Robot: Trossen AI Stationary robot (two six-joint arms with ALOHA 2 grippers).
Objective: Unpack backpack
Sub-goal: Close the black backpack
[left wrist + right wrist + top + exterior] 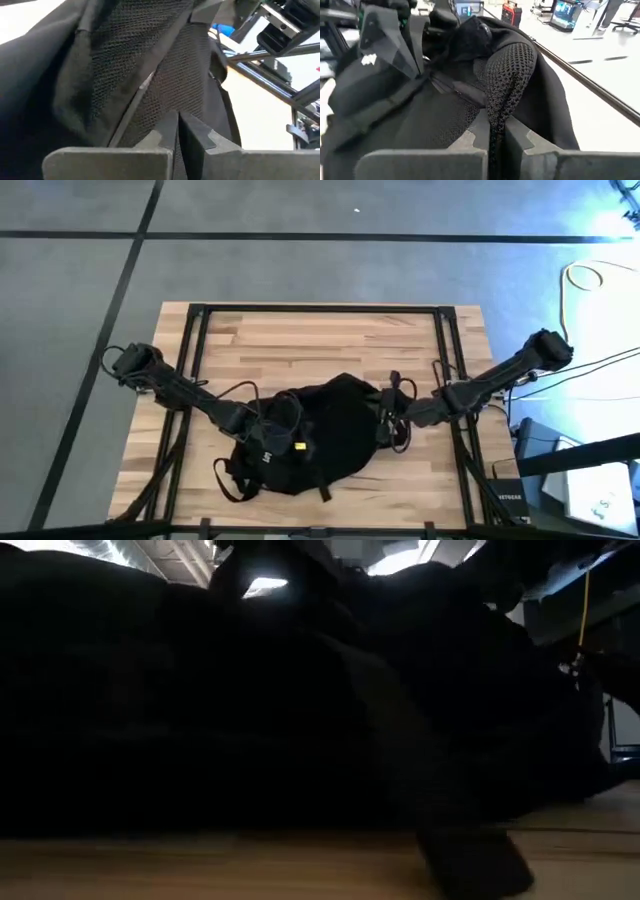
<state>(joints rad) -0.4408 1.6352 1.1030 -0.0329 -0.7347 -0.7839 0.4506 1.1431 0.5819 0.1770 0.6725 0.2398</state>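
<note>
Lying near the front edge of the bench (300,340), the backpack (330,435) is gripped from one side: left gripper (176,131) closed and empty in front of its mesh fabric, right gripper (496,136) pinching a mesh strap.

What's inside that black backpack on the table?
Nothing inside shows. The backpack lies on the wooden table, only the right pincer pinching its fabric; black cloth and mesh hide any contents.
</note>
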